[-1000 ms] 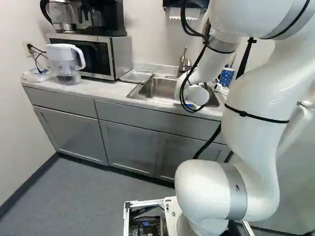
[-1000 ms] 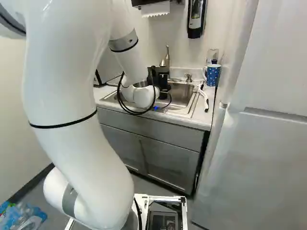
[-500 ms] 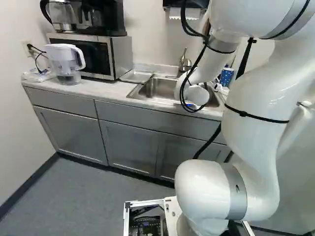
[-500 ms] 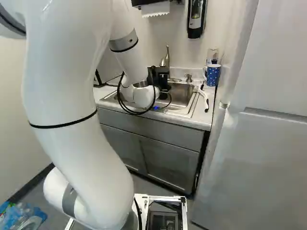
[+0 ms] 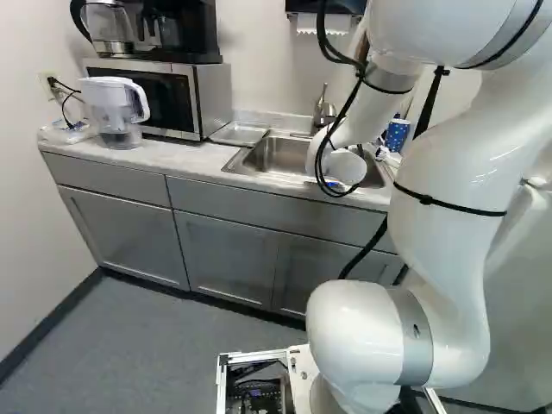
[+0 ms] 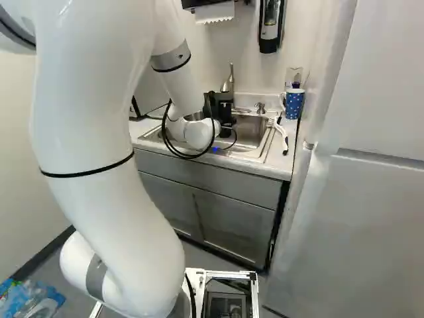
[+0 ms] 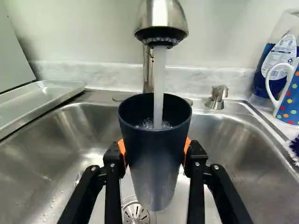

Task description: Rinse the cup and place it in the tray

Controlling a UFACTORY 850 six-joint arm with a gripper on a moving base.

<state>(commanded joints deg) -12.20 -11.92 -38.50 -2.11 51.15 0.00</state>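
Nothing has visibly shifted since the earlier base views: the base and the white arm (image 6: 99,165) stand as they did, reaching over the sink (image 7: 233,135). Nearest in the wrist view, above the sink's drain (image 7: 135,214), the gripper (image 7: 155,148) is closed on the dark cup (image 7: 155,163), orange pads (image 7: 122,149) pressing its wall from two sides. That cup is upright over the sink, with water (image 7: 159,70) running into its mouth and bubbling inside. It looks stiff and smooth, light when drained but likely heavier as it fills; wet, it may slip, though the taper, wider at the rim, should help it catch. A hold on both sides at mid-height, as now, seems sound, firm enough for tipping it out low over the sink. At the sink's far edge rises the faucet (image 7: 162,16); beside the sink, on the microwave (image 5: 159,99) side, lies the tray (image 7: 42,98), where the cup should go once emptied.
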